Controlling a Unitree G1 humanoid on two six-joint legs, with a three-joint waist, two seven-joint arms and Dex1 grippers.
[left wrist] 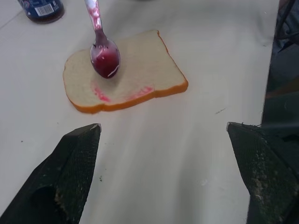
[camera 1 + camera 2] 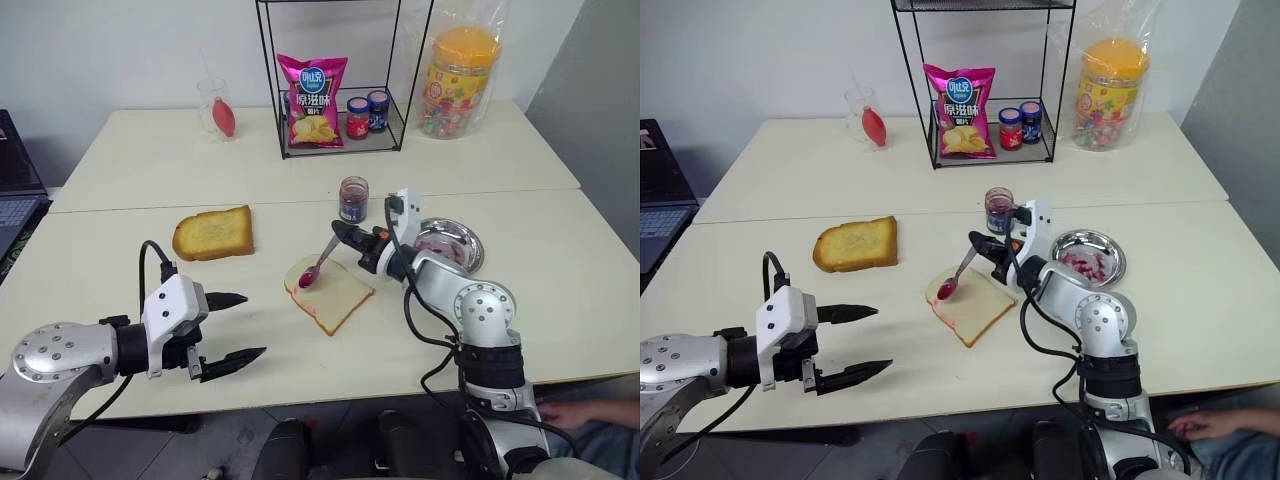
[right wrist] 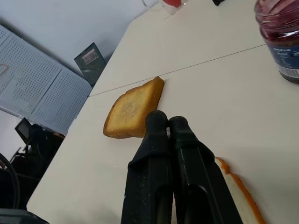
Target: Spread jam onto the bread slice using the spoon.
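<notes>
1. Where the bench meets the room's left edge, a dark laptop sits on a lower surface beside it, and a plain white wall runs behind.
2. Pale cream covers the bench top, and a thin seam runs across it from side to side, behind the food.
3. Near the front left, the left claw hovers over bare bench with its two black fingers spread wide apart, holding nothing.
4. Behind it, a golden toasted slice lies flat, well apart from the claw.
5. Far back by the wall stands a clear glass with something red inside.
6. At centre, the bread slice lies flat on the bench, with a smear of jam along one edge.
7. Over its left corner, the spoon tilts down, its bowl loaded with dark red jam and resting at or just above the bread.
8. Holding the spoon's handle, the right claw has its fingers pressed together on it.
9. Just behind that claw stands the open jam jar.
10. At the back, a black wire rack holds a pink crisp bag and two small jars.
11. Right of the claw sits a shiny metal dish with pink chunks.
12. Back right, a yellow-lidded tub of sweets stands in a clear bag.
13. At the lower right edge, a person's hand shows below the bench.
</notes>
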